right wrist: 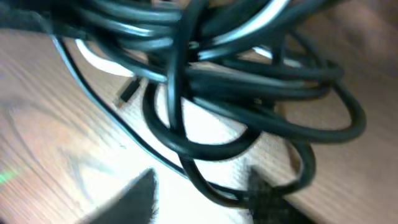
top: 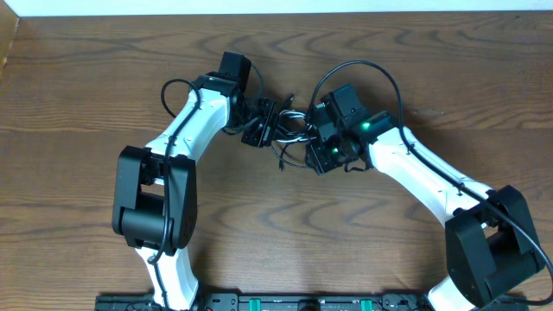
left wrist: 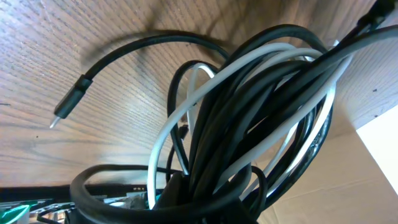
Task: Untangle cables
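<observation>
The cables (top: 289,131) hang in a tangle of black cords and one white cord above the wooden table, between the two grippers. My left gripper (top: 259,125) is at the tangle's left side. In the left wrist view the bundle (left wrist: 249,124) of black cords and the white cord (left wrist: 163,134) runs straight into its jaws (left wrist: 205,208), which are shut on it. One black cord ends in a small plug (left wrist: 67,109) hanging above the table. My right gripper (top: 316,149) is at the tangle's right side. Its fingers (right wrist: 199,199) are apart, with a black loop (right wrist: 205,180) lying between them.
The wooden table (top: 86,78) extends all around the tangle. The arms' own thick black wires arc above the right wrist (top: 354,69) and beside the left arm (top: 173,91). A pale floor or box surface (left wrist: 348,180) shows past the table edge in the left wrist view.
</observation>
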